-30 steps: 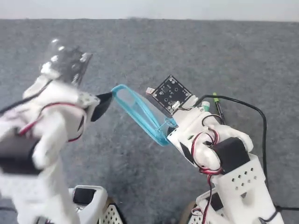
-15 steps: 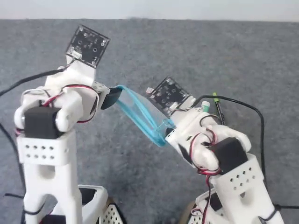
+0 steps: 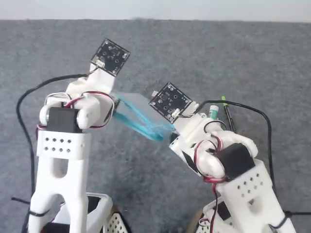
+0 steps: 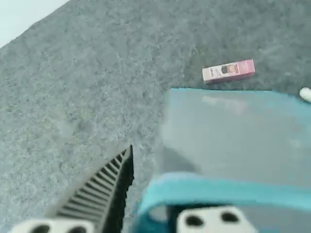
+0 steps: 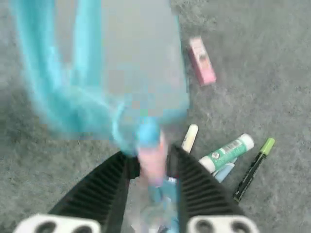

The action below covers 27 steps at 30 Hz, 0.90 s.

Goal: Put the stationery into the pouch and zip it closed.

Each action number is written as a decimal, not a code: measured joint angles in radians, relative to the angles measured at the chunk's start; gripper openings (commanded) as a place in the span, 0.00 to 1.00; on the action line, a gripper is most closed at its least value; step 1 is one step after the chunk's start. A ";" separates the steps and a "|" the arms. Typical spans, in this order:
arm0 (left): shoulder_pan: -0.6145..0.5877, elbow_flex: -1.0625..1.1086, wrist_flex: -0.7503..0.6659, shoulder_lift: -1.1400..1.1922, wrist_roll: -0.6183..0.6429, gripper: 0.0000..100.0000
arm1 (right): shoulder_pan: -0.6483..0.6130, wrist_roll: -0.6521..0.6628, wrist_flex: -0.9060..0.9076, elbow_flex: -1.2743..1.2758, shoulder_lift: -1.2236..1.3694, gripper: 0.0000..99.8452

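A clear pouch with a blue zip edge (image 3: 138, 116) hangs above the grey table between the two arms. My left gripper (image 3: 115, 104) is closing on its left end; in the left wrist view the pouch (image 4: 233, 131) lies across my gripper (image 4: 155, 170). My right gripper (image 5: 151, 155) is slightly open around the zip pull at the other end of the pouch (image 5: 136, 58). On the table under it lie a pink eraser (image 5: 201, 60), a white stick (image 5: 189, 138), a green-and-white glue stick (image 5: 228, 153) and a green marker (image 5: 252, 167).
A black cable (image 3: 248, 109) runs from the right arm across the table by the green marker (image 3: 225, 104). The pink eraser (image 4: 228, 70) lies on open grey felt beyond the pouch. Both arm bases stand at the near edge.
The left arm has swung right and turned its wrist, bringing its end of the pouch closer to the right arm. The pouch now hangs shorter and flatter. The right gripper shifted slightly left.
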 measured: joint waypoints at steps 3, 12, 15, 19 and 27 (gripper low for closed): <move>-0.009 0.000 0.000 0.000 0.000 0.01 | 0.006 0.000 0.005 0.011 0.012 0.21; -0.147 0.127 -0.141 -0.236 0.130 0.01 | 0.071 0.000 0.032 0.011 0.012 0.21; -0.196 0.279 -0.276 -0.333 0.199 0.01 | 0.158 0.000 0.032 0.011 0.012 0.21; -0.242 0.477 -0.430 -0.417 0.275 0.01 | 0.235 -0.002 0.025 0.037 0.012 0.21; -0.239 0.715 -0.568 -0.445 0.334 0.01 | 0.245 -0.002 -0.170 0.284 0.012 0.21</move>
